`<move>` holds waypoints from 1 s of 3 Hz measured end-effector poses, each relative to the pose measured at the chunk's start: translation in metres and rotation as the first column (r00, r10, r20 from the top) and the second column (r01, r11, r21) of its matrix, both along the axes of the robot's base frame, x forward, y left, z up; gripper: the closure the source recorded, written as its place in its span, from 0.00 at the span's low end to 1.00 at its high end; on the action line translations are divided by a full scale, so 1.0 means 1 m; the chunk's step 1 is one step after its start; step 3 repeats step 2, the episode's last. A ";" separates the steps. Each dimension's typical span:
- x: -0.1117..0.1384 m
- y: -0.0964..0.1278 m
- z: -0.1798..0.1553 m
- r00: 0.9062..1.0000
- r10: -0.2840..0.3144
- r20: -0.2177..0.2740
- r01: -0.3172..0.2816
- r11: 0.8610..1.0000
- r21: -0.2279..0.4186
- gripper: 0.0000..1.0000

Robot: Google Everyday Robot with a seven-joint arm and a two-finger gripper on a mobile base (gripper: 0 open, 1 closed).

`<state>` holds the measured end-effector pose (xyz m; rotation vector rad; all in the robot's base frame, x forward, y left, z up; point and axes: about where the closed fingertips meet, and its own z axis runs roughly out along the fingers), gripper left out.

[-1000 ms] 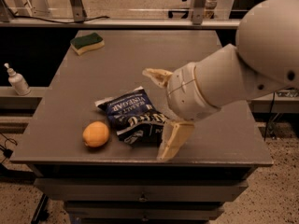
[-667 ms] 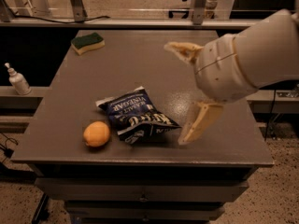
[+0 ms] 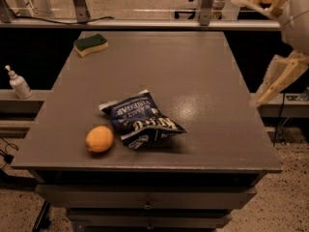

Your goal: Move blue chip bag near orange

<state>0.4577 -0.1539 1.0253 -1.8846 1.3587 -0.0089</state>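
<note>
Grey table (image 3: 193,66), blue chip bag (image 3: 140,120) just beside orange (image 3: 100,139), gripper (image 3: 244,51) upper right, spread wide, empty

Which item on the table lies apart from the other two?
The green-and-yellow sponge, at the far left corner; blue chip bag and orange sit together in front. The gripper is open, upper right.

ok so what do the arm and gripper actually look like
The gripper, at the upper right of the view, has two long pale tan fingers that taper to narrow tips. Behind them the arm is a smooth, rounded white shell. No cables, markings or labels show on either.
</note>
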 end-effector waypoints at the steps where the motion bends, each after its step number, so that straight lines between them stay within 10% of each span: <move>1: 0.000 -0.004 0.028 0.999 -0.009 0.050 0.008 1.000 0.006 0.00; 3: 0.000 -0.004 0.028 0.999 -0.008 0.051 0.008 1.000 0.006 0.00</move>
